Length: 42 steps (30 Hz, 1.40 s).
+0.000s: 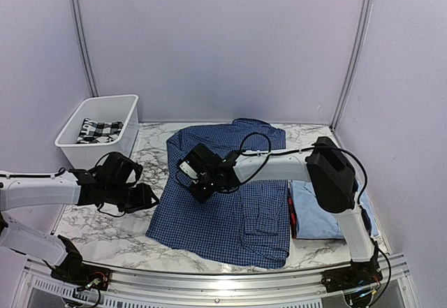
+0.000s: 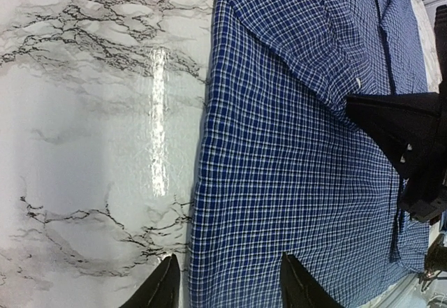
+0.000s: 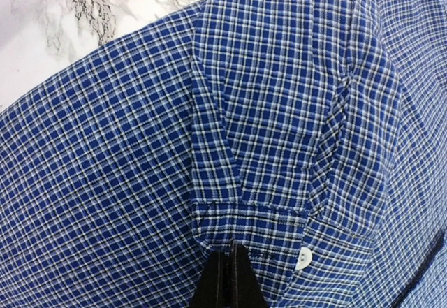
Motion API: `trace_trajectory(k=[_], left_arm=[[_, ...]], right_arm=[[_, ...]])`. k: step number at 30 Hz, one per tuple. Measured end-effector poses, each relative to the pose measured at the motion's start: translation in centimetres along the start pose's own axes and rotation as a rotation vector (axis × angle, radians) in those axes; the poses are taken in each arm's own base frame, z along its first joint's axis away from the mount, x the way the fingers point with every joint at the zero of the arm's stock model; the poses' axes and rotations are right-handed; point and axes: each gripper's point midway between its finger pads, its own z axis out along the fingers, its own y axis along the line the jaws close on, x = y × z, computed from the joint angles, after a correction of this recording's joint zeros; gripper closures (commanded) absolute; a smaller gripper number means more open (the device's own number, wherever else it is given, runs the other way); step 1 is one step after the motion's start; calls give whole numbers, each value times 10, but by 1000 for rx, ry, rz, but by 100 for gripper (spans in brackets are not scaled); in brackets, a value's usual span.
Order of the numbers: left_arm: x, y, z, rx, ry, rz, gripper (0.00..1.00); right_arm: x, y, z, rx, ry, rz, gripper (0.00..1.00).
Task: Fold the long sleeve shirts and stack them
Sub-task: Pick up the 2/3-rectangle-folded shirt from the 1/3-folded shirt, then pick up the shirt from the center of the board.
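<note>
Blue check shirt [image 1: 230, 210] lies spread on the marble table [image 2: 91, 147], with the light blue shirt [image 1: 325, 217] folded just beside its right side. The right gripper [image 3: 227, 266] is pinched tight on the cuff [image 3: 251, 228] near the button [image 3: 304, 258]. It should lift only enough to clear the cloth, then carry the sleeve across flat. That arm reaches leftward over the shirt. The left gripper [image 2: 230, 266] hangs with jaws apart at the shirt's left edge.

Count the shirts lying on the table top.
2. The dark blue checked shirt lies spread at the centre; the light blue shirt sits folded at the right, partly hidden by the right arm. Others may lie beneath it.
</note>
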Motion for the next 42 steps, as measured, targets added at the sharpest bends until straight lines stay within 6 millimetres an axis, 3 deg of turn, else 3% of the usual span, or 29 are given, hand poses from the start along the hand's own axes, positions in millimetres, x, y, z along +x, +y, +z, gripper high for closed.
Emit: trace_trajectory(k=[8, 13, 23, 28, 36, 42], left_arm=[[18, 9, 5, -13, 64, -5, 49], [33, 17, 7, -25, 118, -11, 49], [43, 18, 6, -27, 161, -21, 49], [50, 18, 6, -29, 189, -14, 49], [62, 20, 8, -48, 234, -3, 50], [65, 21, 8, -55, 243, -2, 49]], right_arm=[[-12, -6, -6, -5, -12, 17, 100], [-35, -11, -18, -23, -55, 37, 100], [-86, -58, -58, -37, -171, 131, 100], [-112, -75, -90, -17, -247, 148, 100], [-164, -103, -164, 55, -421, 153, 100], [-186, -136, -216, 141, -526, 186, 100]])
